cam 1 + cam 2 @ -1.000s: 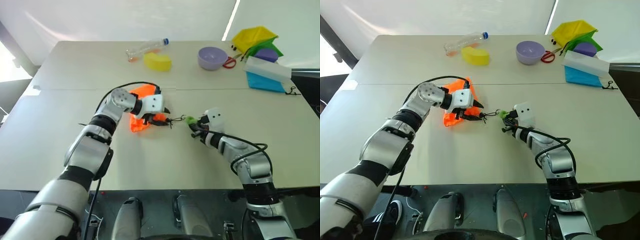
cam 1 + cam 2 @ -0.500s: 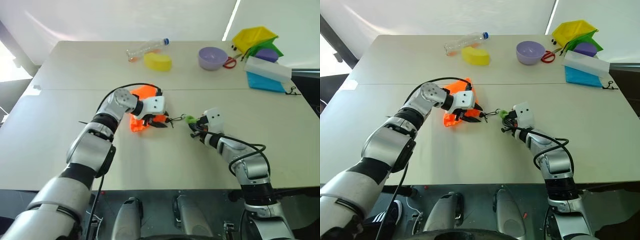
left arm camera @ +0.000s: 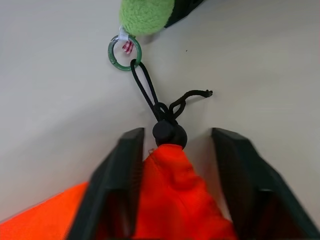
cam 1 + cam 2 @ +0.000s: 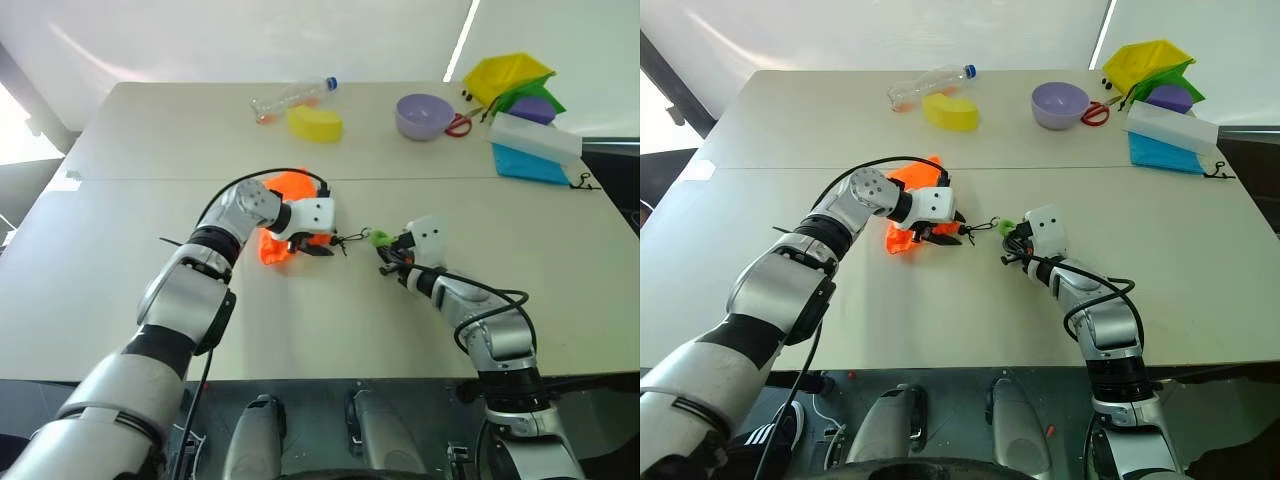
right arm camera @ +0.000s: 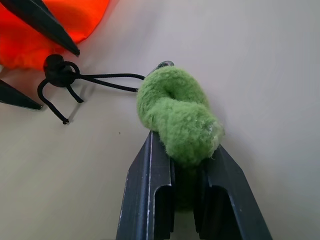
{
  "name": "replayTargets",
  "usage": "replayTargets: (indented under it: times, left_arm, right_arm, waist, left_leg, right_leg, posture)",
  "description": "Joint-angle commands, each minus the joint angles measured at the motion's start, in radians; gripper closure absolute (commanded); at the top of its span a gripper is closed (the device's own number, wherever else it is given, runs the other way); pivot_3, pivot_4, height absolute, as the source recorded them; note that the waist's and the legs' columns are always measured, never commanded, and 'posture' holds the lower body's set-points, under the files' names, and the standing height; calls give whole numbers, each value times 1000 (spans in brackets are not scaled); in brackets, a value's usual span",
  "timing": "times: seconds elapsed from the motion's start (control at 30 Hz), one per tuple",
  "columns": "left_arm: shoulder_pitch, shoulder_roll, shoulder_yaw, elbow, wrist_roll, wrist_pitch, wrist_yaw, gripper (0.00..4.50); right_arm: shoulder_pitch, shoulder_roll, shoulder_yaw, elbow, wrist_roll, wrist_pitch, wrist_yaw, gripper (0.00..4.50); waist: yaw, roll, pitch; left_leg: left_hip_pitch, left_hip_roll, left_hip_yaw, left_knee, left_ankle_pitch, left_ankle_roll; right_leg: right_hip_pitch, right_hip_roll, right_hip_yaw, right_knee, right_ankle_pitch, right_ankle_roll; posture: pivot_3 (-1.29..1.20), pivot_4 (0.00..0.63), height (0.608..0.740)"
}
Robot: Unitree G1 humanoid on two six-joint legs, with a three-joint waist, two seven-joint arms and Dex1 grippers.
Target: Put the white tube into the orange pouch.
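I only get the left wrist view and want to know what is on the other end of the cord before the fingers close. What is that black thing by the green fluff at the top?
Observer: That is the right gripper, shut on the green fuzzy loop attached to the ring.
Operator: Is the pouch lifted or lying down?
Observer: The orange pouch lies bunched up on the table, near its middle.
Operator: Anything beyond it that I could bump?
Observer: Only well away, near the far edge: a yellow sponge with a clear bottle just behind it.
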Motion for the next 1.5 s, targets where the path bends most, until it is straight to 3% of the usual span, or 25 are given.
replayTargets:
  times: [0.03, 1.4, 1.5]
  left_arm:
    - [-8, -5, 17, -3, -9, -2, 6, 3241]
    - [-7, -22, 76, 6, -49, 100, -22, 3241]
    - [-3, -18, 74, 1, -43, 93, -40, 2434]
  right_arm:
    - [7, 3, -7, -15, -6, -2, -7, 4500]
    - [-82, 24, -17, 20, -5, 4, -9, 4500]
    - [-81, 25, -16, 20, -7, 3, -7, 4500]
  waist:
    - [0, 0, 0]
    - [2, 0, 0]
    - [2, 0, 0]
  left_leg:
    - [0, 0, 0, 0, 0, 0]
    - [0, 0, 0, 0, 0, 0]
    - [0, 0, 0, 0, 0, 0]
  right_leg:
    - [0, 0, 0, 0, 0, 0]
    - [0, 0, 0, 0, 1, 1]
    - [0, 0, 0, 0, 1, 1]
  posture:
    - [0, 150, 740]
    - [0, 150, 740]
    - [0, 150, 740]
